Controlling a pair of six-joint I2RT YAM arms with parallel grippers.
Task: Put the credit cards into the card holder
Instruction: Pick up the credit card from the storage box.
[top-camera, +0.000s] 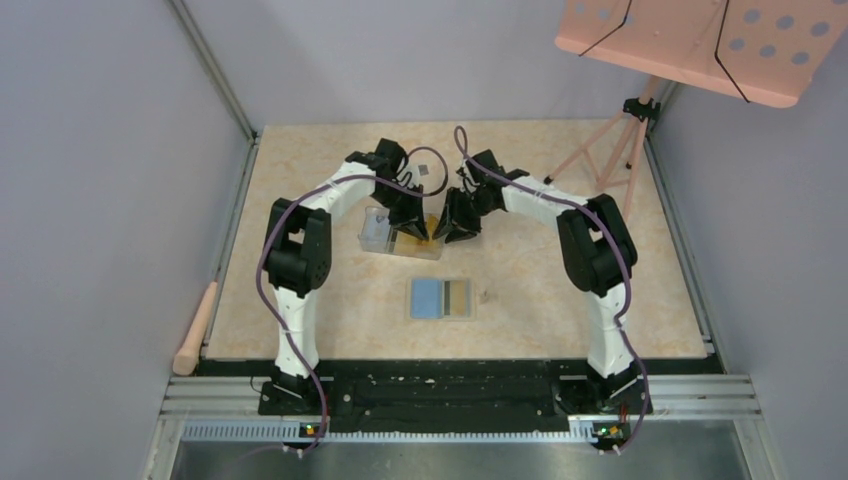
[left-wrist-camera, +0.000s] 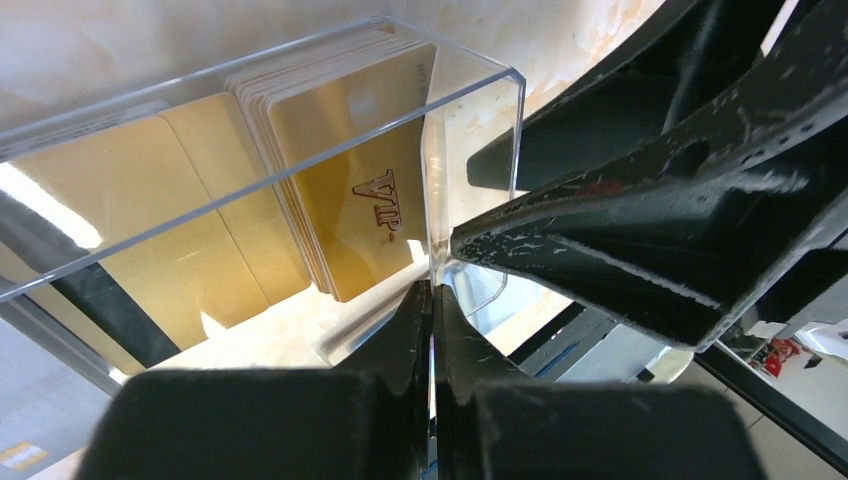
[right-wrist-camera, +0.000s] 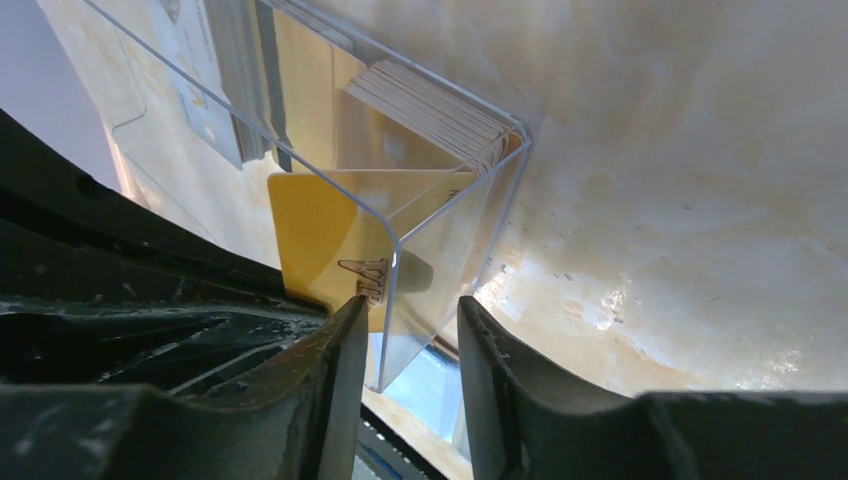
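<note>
In the top external view, both arms are seen bent inward over the table (top-camera: 560, 290), their tips brought together at the right end of a clear plastic box (top-camera: 381, 229). The card holder (top-camera: 441, 298) is laid open and flat nearer the arm bases, well apart from the box, with its blue pocket to the left and a tan one to the right.

The credit cards (left-wrist-camera: 365, 185) are stood as a golden stack inside the box, leaning, with "VIP" printed on the front one.

In the left wrist view, the left gripper (left-wrist-camera: 432, 295) is seen clenched, its fingers pressed together with only a sliver between them, right at the box's end wall. Whether that wall is pinched cannot be told.

In the right wrist view, the right gripper (right-wrist-camera: 410, 320) is held released, its fingers parted on either side of the box's corner edge.
</note>
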